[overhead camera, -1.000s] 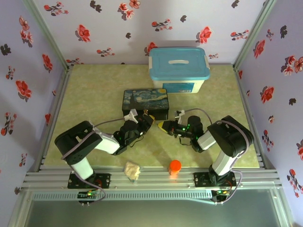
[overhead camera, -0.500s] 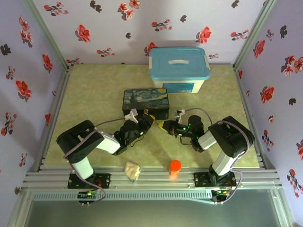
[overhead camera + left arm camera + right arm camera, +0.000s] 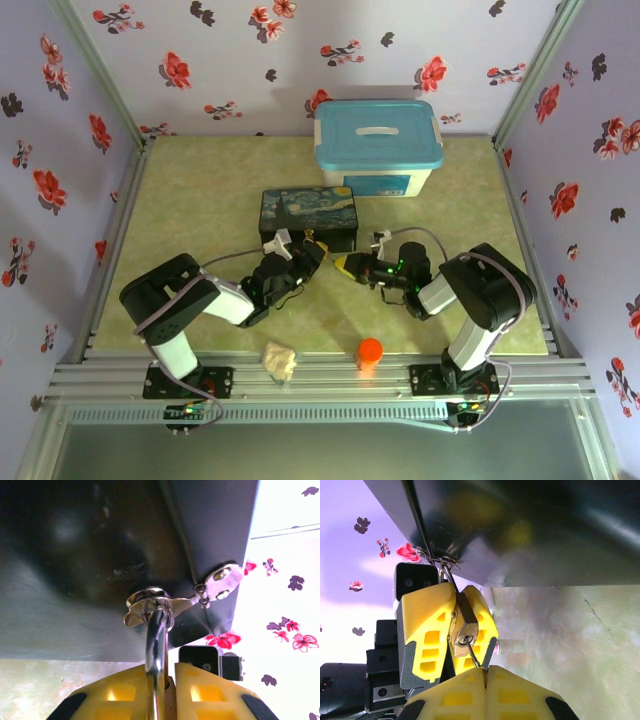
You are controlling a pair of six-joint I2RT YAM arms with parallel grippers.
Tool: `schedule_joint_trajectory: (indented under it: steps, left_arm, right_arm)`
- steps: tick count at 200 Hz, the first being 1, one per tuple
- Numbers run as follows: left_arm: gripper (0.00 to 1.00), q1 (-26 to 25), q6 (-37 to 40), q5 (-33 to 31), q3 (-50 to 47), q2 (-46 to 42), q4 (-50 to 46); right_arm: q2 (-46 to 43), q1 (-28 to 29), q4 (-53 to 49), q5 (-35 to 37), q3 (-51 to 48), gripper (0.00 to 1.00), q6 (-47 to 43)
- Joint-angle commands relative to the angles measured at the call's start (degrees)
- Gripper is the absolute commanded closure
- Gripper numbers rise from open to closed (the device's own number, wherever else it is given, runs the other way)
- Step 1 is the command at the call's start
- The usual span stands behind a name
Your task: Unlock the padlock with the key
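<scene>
Brass shows between the yellow fingers of the left gripper point(image 3: 463, 611) at centre-left of the right wrist view. They are pinched narrowly on the padlock point(image 3: 463, 628), whose keyhole end faces down and to the right of the frame. Its silver shackle point(image 3: 156, 645) runs up the middle of the left wrist view from between those fingers to the hasp point(image 3: 150, 604) on the dark side of the starry-night box point(image 3: 307, 215).

Rightward and lower in the right wrist view, the key point(image 3: 473, 655) is a thin dark sliver. Its long axis slants from the keyhole at upper left down to lower right, where the right gripper point(image 3: 485, 677) is clamped fully shut on its other end. Key and keyway look roughly in line, and the tip meets the keyhole; how deep it sits I cannot tell.

The coming move, I judge, turns on that axis: a roll of the right wrist about the key's own length, with the left bracing the lock.
</scene>
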Motion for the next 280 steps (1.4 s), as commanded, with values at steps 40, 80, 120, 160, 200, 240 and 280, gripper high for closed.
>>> schedule_joint_trajectory:
  steps: [40,80,120,160,200,240,280]
  left_arm:
    - [1.0,-1.8,1.2,6.7,1.9,0.5,3.2]
    - [1.0,-1.9,1.9,7.3,2.7,2.0,5.1]
    - [1.0,-2.2,1.4,8.1,2.9,2.3,6.6]
    - [1.0,-2.5,1.8,8.3,2.5,2.6,6.1]
    - [1.0,-3.1,1.4,8.8,3.8,3.4,6.3]
    - [1.0,-3.1,0.6,9.2,4.6,4.0,6.2]
    - [1.0,-3.7,0.5,8.5,5.2,5.1,6.4]
  right_arm:
    - [0.4,-0.1,5.2,1.4,3.3,1.0,2.7]
    - [-1.5,0.4,5.2,1.6,2.9,1.0,7.8]
    - [2.1,-0.7,5.2,0.2,4.2,1.0,10.5]
    - [2.2,-0.9,5.2,-0.7,5.6,1.0,11.7]
    - [2.1,-0.1,5.2,1.7,5.7,1.0,10.5]
    - [-1.9,2.4,1.8,9.7,3.2,1.0,3.2]
    - [-2.8,3.5,3.5,11.4,3.0,1.0,5.9]
